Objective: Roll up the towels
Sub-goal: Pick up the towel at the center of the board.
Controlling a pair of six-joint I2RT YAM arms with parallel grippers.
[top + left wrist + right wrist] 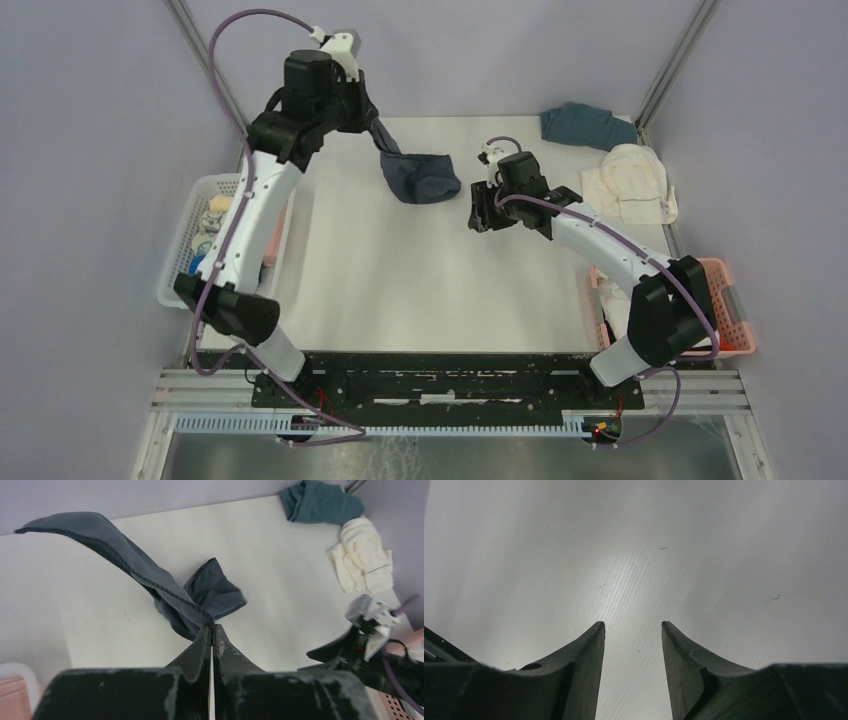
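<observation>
The left arm (pixel 250 215) and right arm (pixel 600 245) share one build: smooth white tube links between boxy black joint housings. A thin purple cable (pixel 232 40) loops off each, ending at a white plug (pixel 340 42) by the wrist. Both bases sit on a black plate (pixel 440 375), where short red wires (pixel 318 398) show. The left gripper (pixel 212 627) has dark, wedge-shaped fingers (pixel 197 655) that taper to thin tips, their bodies scuffed with pale grey marks. The right gripper (pixel 633 625) has the same dark, curved, matt fingers (pixel 584 655), with a small round hole in one
</observation>
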